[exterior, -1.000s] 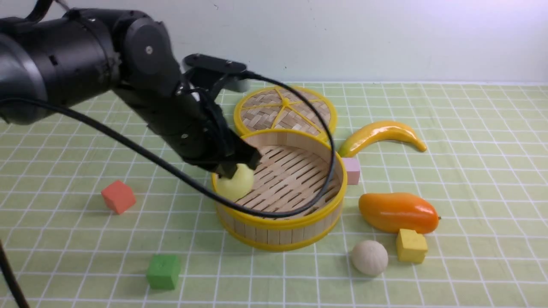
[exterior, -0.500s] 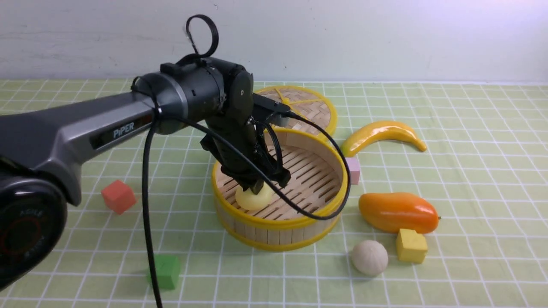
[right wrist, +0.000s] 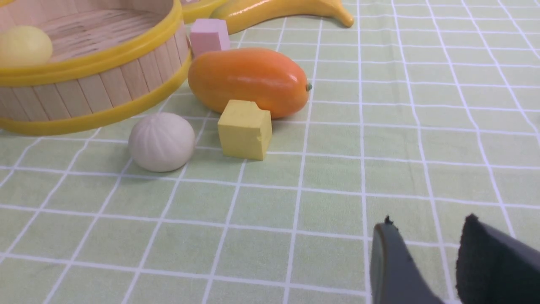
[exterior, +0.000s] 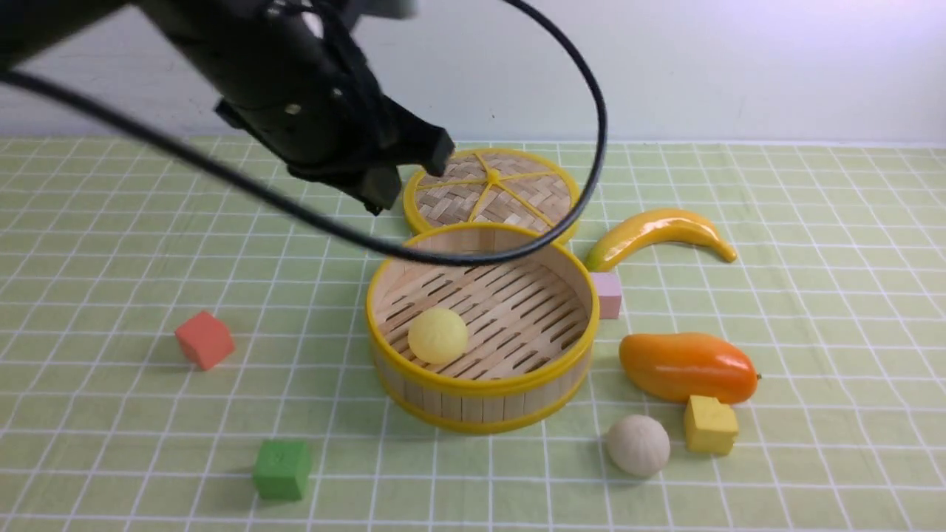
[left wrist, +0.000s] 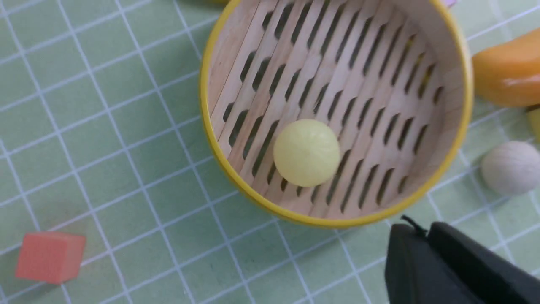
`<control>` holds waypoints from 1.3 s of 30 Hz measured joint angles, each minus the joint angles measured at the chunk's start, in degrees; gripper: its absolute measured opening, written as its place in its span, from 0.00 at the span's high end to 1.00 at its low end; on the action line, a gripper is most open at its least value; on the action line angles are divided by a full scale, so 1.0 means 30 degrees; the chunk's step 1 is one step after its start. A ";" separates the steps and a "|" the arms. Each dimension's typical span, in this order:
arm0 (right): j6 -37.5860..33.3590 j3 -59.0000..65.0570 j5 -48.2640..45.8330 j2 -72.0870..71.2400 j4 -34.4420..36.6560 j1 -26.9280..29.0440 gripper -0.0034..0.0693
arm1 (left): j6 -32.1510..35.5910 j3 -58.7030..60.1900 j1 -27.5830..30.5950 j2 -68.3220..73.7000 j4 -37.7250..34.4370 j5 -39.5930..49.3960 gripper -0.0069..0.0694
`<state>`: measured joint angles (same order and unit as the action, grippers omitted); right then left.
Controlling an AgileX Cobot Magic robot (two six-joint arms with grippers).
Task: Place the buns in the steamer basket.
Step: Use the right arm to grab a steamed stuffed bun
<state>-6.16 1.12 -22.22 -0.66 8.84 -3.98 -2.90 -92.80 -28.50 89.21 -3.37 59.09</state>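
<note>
Green-checked worktop [exterior: 813,295]: off-white bun [exterior: 638,444] outside steamer basket [exterior: 480,386], beside yellow cube [exterior: 710,424]; may roll if nudged; right pincer [right wrist: 428,221] parted, empty; left pincer [exterior: 410,174] spread unclear.

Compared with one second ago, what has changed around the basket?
The left gripper let go of the yellow bun, which now lies free on the floor of the basket. The gripper then rose up and away toward the back left. The basket, white bun, mango, banana and lid stayed in place.
</note>
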 joint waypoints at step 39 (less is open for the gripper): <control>0.5754 -0.1420 0.2835 0.0757 1.0451 0.0000 0.62 | 0.0000 2.7744 0.0000 -2.5121 -0.2531 -1.6857 0.93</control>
<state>11.11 -3.14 -13.72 1.61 40.19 -3.98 -2.90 -9.57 -28.50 13.85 -10.97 8.51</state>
